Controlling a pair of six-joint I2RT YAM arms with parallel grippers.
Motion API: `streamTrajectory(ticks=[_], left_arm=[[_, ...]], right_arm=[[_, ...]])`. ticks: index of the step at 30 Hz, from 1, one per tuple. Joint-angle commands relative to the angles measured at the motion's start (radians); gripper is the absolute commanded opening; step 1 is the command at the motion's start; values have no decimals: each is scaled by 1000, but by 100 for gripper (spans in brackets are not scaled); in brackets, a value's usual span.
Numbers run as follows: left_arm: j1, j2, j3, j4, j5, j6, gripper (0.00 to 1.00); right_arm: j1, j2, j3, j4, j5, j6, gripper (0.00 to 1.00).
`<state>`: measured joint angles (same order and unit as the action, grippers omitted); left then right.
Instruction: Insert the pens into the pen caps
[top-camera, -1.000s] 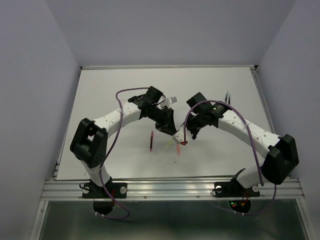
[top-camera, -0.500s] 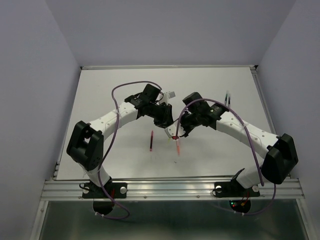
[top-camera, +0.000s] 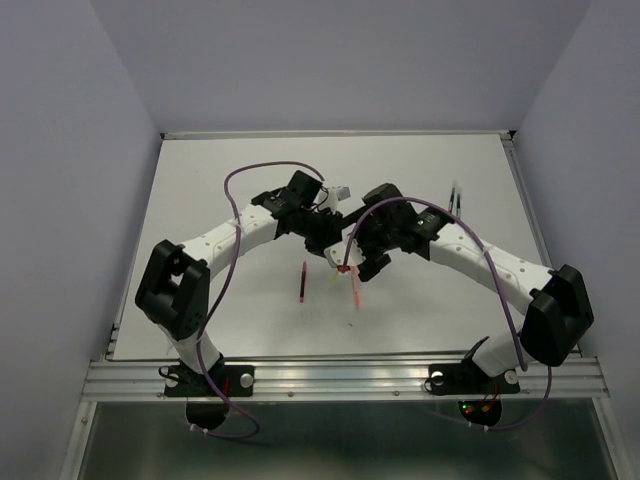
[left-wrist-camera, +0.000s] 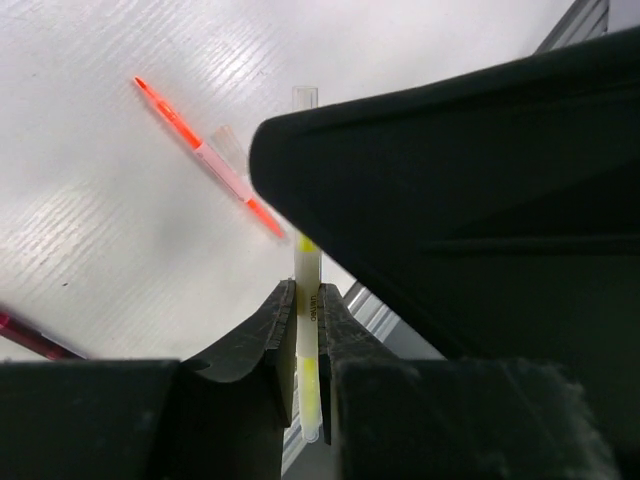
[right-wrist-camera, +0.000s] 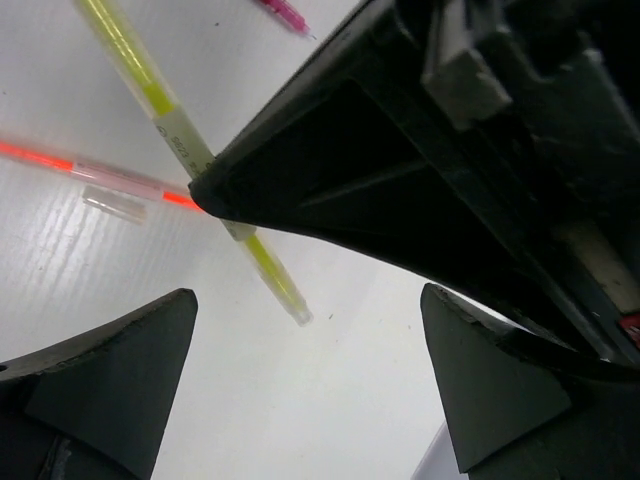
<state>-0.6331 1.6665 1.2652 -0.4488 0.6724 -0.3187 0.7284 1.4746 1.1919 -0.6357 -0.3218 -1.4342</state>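
Note:
My left gripper (left-wrist-camera: 306, 330) is shut on the yellow pen (left-wrist-camera: 305, 270), which runs lengthwise between its jaws with a clear tube end (left-wrist-camera: 305, 97) at its far tip. In the top view this left gripper (top-camera: 333, 256) sits close beside my right gripper (top-camera: 362, 262) over the middle of the table. My right gripper (right-wrist-camera: 310, 380) stands wide open with nothing between its fingers; the yellow pen (right-wrist-camera: 150, 95) crosses just beyond them. An orange-red pen (left-wrist-camera: 195, 145) lies on the table with a pale pen cap (left-wrist-camera: 226, 146) beside it. A maroon pen (top-camera: 302, 283) lies to the left.
Dark pens (top-camera: 456, 196) lie at the back right of the white table (top-camera: 220, 180). The left gripper's black body (right-wrist-camera: 420, 170) fills much of the right wrist view. The table's metal front rail (top-camera: 340, 375) runs along the near edge.
My right gripper has gone from shut to wide open and has shifted up and left, closer to the left gripper. The left gripper keeps its hold on the yellow pen.

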Motion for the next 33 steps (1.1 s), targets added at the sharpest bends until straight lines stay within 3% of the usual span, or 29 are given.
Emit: streamTrajectory(ticks=[1, 7, 9, 13, 15, 16, 17, 19, 22, 25, 27, 33], left_arm=[[-13, -10, 26, 10, -68, 24, 0], [21, -59, 57, 107, -184, -57, 0], [23, -54, 112, 91, -325, -78, 0], [23, -12, 218, 130, -532, -158, 0], [23, 34, 313, 151, -588, -206, 0], [21, 92, 348, 154, -589, -221, 0], [18, 122, 414, 166, -588, -242, 0], [9, 186, 482, 168, -590, -260, 0], [-17, 358, 638, 147, -605, -276, 0], [-34, 452, 801, 130, -593, -301, 0], [-43, 542, 910, 140, -551, -306, 0], [-73, 696, 1002, 357, -373, -342, 0]], right_arm=[[-27, -59, 0, 80, 35, 29, 100], [-223, -160, -29, 192, -3, 219, 100], [-325, -213, -121, 344, -43, 285, 100], [-417, -318, -285, 829, 107, 685, 100], [-455, -312, -290, 921, 282, 905, 100], [-493, -300, -266, 947, 362, 1130, 100], [-506, -257, -249, 947, 576, 1325, 100], [-515, -194, -203, 901, 851, 1514, 100], [-535, -56, 1, 493, 1082, 1719, 100], [-546, -25, 11, 410, 1070, 1820, 100], [-581, -52, -38, 403, 979, 1879, 100], [-630, -161, -107, 401, 889, 1980, 100]])
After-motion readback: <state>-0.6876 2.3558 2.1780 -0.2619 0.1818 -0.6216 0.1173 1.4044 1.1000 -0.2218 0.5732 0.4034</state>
